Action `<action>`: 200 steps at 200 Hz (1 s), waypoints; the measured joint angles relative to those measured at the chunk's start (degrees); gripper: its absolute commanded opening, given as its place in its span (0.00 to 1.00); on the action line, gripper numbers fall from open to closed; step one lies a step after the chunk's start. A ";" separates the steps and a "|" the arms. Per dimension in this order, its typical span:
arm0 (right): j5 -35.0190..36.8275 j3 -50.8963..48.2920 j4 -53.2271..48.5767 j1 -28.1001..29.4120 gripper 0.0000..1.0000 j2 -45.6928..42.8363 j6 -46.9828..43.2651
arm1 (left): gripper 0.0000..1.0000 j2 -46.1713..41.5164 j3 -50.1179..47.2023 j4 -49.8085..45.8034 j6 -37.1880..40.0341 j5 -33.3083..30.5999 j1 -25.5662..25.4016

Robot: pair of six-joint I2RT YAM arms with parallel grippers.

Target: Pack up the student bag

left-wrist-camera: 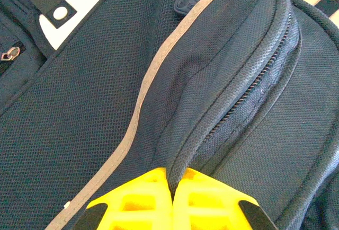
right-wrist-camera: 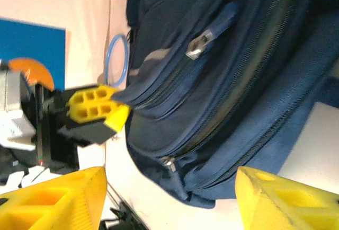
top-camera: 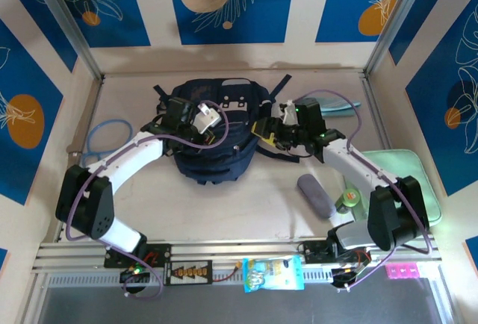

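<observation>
Grey bundle [top-camera: 315, 195] toward near right of surface [top-camera: 246, 208]. Student bag [top-camera: 213, 152] at far centre. Left gripper [left-wrist-camera: 172, 186] pressed together, pinching bag's fabric fold beside zipper. Right gripper [right-wrist-camera: 169, 187] spread, just beside bag's right side.

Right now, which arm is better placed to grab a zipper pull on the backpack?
Right, likely. The right end effector is open beside the backpack, a zipper pull just ahead. The left end effector is shut on a fold of its fabric.
</observation>
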 measured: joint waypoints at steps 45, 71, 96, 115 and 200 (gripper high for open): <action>-2.01 0.85 2.05 -1.40 0.67 5.88 10.32 | 0.00 -0.02 -0.44 0.63 0.09 1.40 0.00; -3.39 4.22 3.15 -0.22 0.68 11.26 13.60 | 0.00 -0.02 -0.44 0.74 0.07 2.10 0.00; -4.22 6.99 4.39 1.05 0.69 14.88 15.61 | 0.00 -0.02 -0.44 0.72 0.07 2.34 0.00; -4.68 8.39 5.33 1.86 0.69 16.68 16.68 | 0.00 -0.07 -0.50 0.74 0.07 2.51 0.00; -5.18 12.24 6.21 3.69 0.53 21.27 19.43 | 0.23 -2.14 -1.90 0.96 -0.20 2.64 0.00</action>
